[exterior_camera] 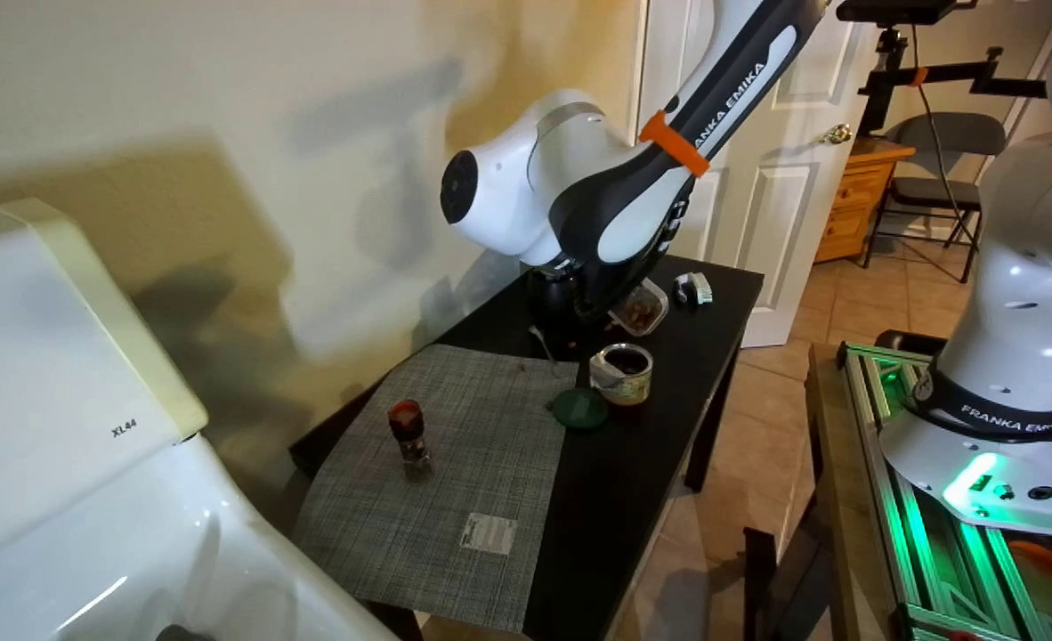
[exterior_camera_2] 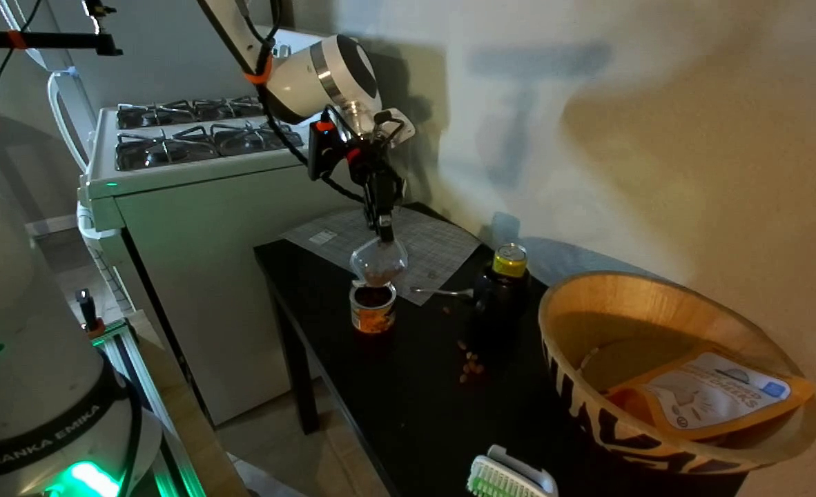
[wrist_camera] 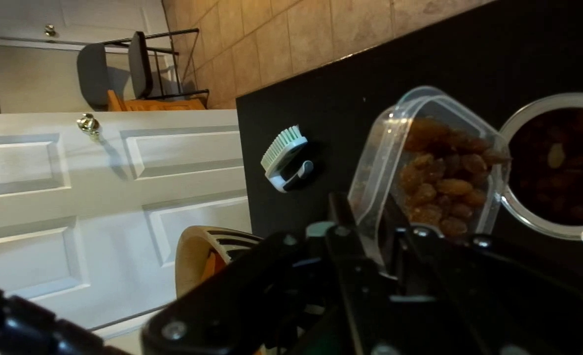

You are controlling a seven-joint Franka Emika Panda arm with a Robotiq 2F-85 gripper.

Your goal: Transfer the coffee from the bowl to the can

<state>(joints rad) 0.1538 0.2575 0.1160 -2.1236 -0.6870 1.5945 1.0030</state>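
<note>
A clear plastic container (wrist_camera: 449,182) with brown raisin-like pieces is held by one wall in my gripper (wrist_camera: 365,212). It also shows in both exterior views (exterior_camera_2: 379,262) (exterior_camera: 642,309). It is tilted, with its lower edge just above or beside the rim of the open can (exterior_camera_2: 373,319); I cannot tell if they touch. The can stands upright and has dark brown pieces inside; its metal rim shows in the wrist view (wrist_camera: 558,230), its wall in an exterior view (exterior_camera: 624,389). A small round white bowl is hidden or out of view.
A woven basket (exterior_camera_2: 561,345) holds an orange bag. A brush (exterior_camera_2: 508,476), a dark vessel topped by a yellow can (exterior_camera_2: 509,261), a metal utensil (exterior_camera_2: 442,292) and loose pieces (exterior_camera_2: 471,366) lie nearby. A green lid (exterior_camera: 580,409) and a grinder (exterior_camera: 410,432) are by the mat (exterior_camera: 490,418).
</note>
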